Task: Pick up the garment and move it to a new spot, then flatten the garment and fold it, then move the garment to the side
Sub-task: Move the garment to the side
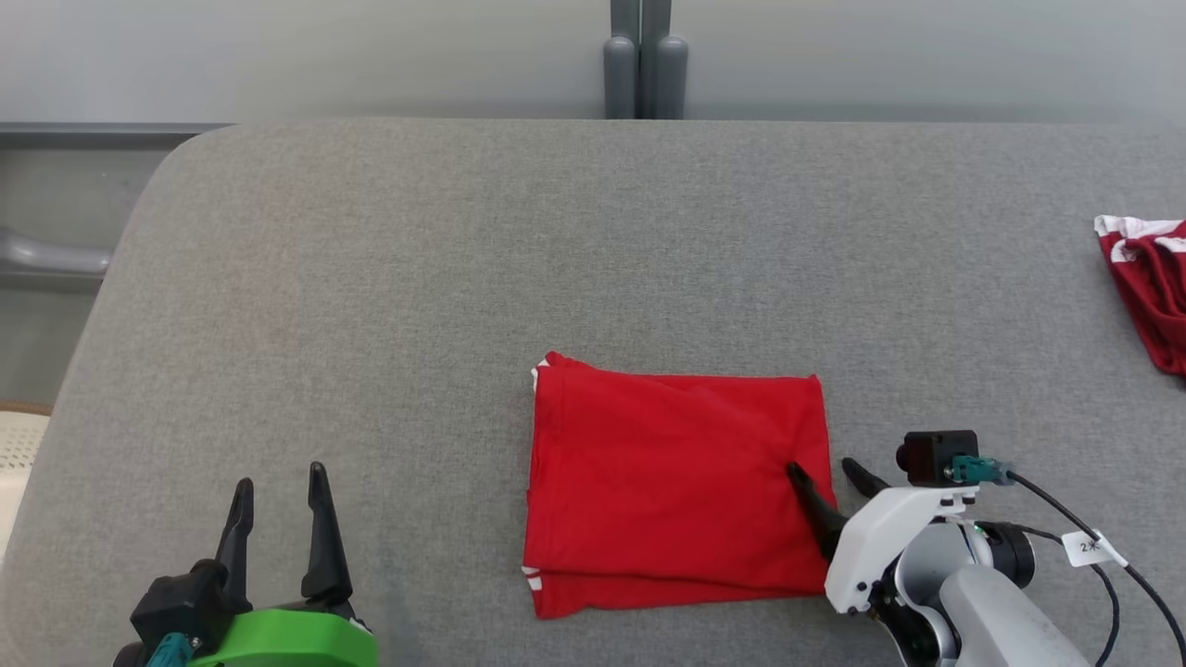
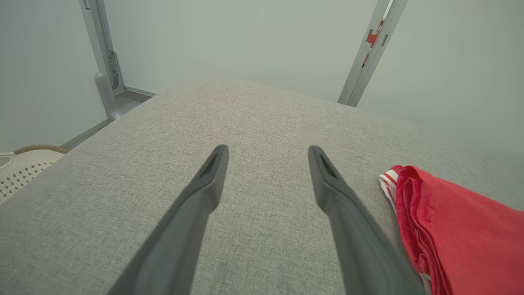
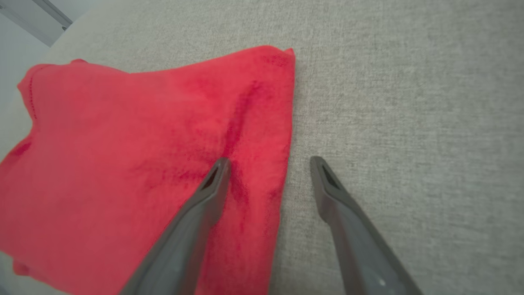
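A red garment with white trim lies folded into a rectangle at the middle front of the grey padded table. My right gripper is open at the garment's right edge: one finger rests over the red cloth, the other over bare table. The right wrist view shows that edge of the garment running between the two fingers of the right gripper. My left gripper stands open over bare table at the lower left, well apart from the cloth. In the left wrist view the garment lies right of the left gripper.
Another red and white cloth lies crumpled at the table's right edge. A grey post stands behind the far edge. A pale perforated basket sits off the table's left side.
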Robot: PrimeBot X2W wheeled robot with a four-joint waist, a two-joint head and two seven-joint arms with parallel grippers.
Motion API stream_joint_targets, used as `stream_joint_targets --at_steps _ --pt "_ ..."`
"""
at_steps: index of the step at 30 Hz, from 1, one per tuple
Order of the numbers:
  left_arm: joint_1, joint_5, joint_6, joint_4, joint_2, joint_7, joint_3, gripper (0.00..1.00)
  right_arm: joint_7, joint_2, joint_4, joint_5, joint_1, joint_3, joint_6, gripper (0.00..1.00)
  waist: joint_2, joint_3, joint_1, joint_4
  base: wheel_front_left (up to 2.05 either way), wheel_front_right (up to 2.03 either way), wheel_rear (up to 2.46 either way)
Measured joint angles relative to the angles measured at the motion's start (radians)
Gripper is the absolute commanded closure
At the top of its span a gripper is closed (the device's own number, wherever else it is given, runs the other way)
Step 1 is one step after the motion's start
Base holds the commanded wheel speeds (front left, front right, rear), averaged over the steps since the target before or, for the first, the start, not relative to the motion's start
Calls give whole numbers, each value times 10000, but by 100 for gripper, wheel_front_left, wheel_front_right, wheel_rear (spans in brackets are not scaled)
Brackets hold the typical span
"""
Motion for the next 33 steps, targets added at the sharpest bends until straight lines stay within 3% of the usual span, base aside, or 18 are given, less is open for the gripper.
stream_joint_targets --at_steps 4,5,6,7,8,18,27,33 --pt "-34 81 -42 2 -36 0 81 0 73 -29 362 276 -299 253 0 1 0 122 0 222 0 0 0" --pt "-42 81 -48 2 -44 0 96 0 73 -29 401 347 -354 320 0 40 0 148 0 243 0 0 0" --pt "-44 88 -54 2 -52 0 119 0 73 -38 445 416 -411 431 0 67 0 176 0 259 0 0 0" --pt "-44 107 -54 0 -59 0 136 0 71 -65 474 485 -477 539 -2 76 0 198 0 257 0 0 0" --pt "-44 121 -67 -6 -61 0 155 0 50 -75 495 545 -530 614 0 100 0 209 0 240 0 0 0" --pt "-184 401 -182 -226 -88 0 207 0 -700 -675 349 639 -1281 796 10 100 0 353 0 -576 0 0 0" --pt "-590 736 -357 -293 -100 0 -2 0 -828 -1724 12 330 -1751 79 10 100 0 621 0 -2073 0 0 0" --pt "-804 905 -435 -255 -88 -2 -176 0 -915 -1873 -171 178 -1989 -449 10 100 0 852 0 -3170 0 0 0"
